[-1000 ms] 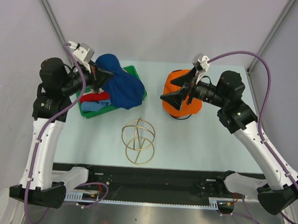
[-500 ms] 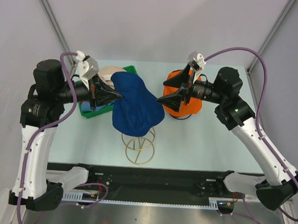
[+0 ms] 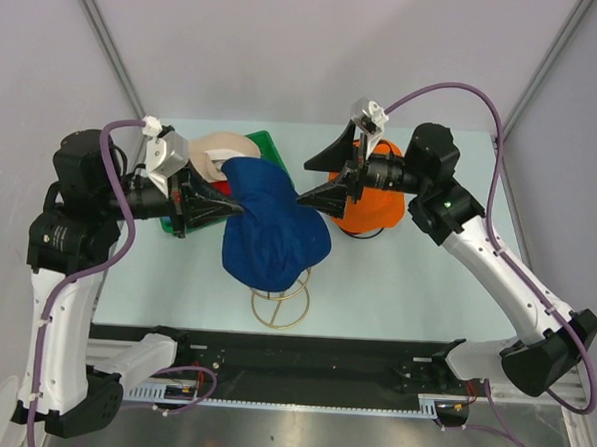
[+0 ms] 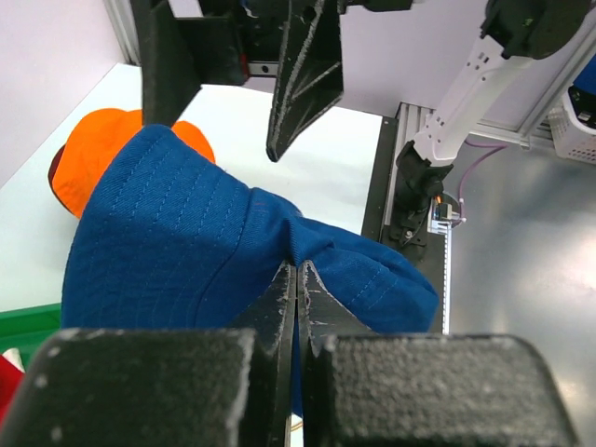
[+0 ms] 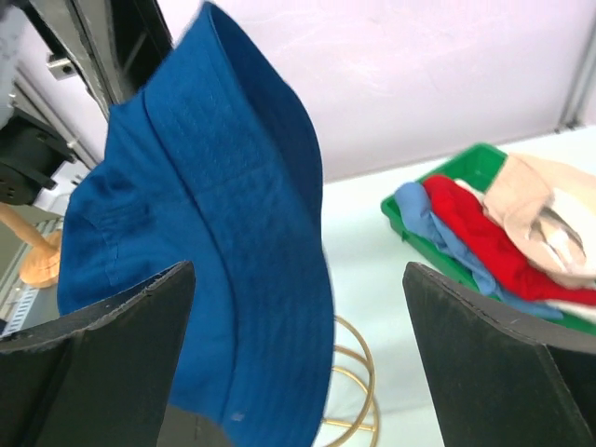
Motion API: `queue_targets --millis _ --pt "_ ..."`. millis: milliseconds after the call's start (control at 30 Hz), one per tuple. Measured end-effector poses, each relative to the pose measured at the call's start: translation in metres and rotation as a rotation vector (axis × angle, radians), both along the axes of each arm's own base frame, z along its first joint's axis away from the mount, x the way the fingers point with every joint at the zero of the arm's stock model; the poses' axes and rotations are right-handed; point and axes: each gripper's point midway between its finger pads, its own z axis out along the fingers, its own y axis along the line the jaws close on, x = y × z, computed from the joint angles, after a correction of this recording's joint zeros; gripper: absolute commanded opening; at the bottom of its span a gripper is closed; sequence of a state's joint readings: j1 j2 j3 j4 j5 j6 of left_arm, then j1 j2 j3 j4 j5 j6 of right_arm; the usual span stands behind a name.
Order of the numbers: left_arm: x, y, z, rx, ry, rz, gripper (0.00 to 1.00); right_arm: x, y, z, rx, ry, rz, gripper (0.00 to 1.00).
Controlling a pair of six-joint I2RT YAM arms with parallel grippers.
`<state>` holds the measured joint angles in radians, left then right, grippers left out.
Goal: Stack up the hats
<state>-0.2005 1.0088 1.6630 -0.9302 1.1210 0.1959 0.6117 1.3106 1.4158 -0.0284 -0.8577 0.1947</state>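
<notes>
Item: navy hat (image 3: pixel 275 237), hanging clear of the bench above its middle, over the gold wire frame (image 3: pixel 279 305). Left jaws are pinched together on a fold of its brim. Right jaws are spread wide just beside the hat and hold nothing. Hazards for you: the thin pinch may slip if the right side tugs, sagging cloth may snag the frame, and the two sets of jaws may collide. Likely destination: the gold wire frame below it.
</notes>
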Motion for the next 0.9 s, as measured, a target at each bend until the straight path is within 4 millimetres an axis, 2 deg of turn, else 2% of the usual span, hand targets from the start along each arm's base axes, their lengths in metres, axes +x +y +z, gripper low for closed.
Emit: queue_targets --millis 233,367,433,533,633,667,733,800,833,900 --pt "-0.003 0.000 0.001 -0.003 -0.004 -0.011 0.00 -0.003 0.010 0.016 0.053 -0.025 0.082 1.00" --pt "-0.003 -0.001 0.002 -0.003 -0.005 -0.012 0.00 -0.014 0.018 0.012 0.050 -0.014 0.149 0.99" --pt "-0.004 -0.001 0.002 -0.003 -0.006 -0.013 0.00 -0.022 0.022 0.009 0.042 -0.007 0.185 0.96" --pt "-0.003 -0.001 0.002 -0.003 -0.007 -0.011 0.00 -0.033 0.026 0.008 0.038 -0.007 0.227 0.83" --pt "-0.001 0.000 0.002 0.000 -0.013 0.002 0.00 -0.040 0.027 0.009 0.040 -0.007 0.252 0.64" --pt "0.000 0.000 0.001 0.001 -0.015 0.005 0.00 -0.041 0.027 0.008 0.041 -0.004 0.254 0.45" --pt "0.001 0.000 0.000 0.003 -0.016 0.012 0.00 -0.046 0.025 0.007 0.042 0.005 0.259 0.25" --pt "0.003 0.001 -0.002 0.007 -0.016 0.029 0.00 -0.051 0.023 0.007 0.044 0.003 0.264 0.13" --pt "0.006 0.002 -0.002 0.011 -0.019 0.045 0.00 -0.055 0.022 0.008 0.047 0.004 0.267 0.01" --pt "0.012 0.005 -0.001 0.018 -0.033 0.086 0.00 -0.064 0.019 0.015 0.058 0.004 0.267 0.00"
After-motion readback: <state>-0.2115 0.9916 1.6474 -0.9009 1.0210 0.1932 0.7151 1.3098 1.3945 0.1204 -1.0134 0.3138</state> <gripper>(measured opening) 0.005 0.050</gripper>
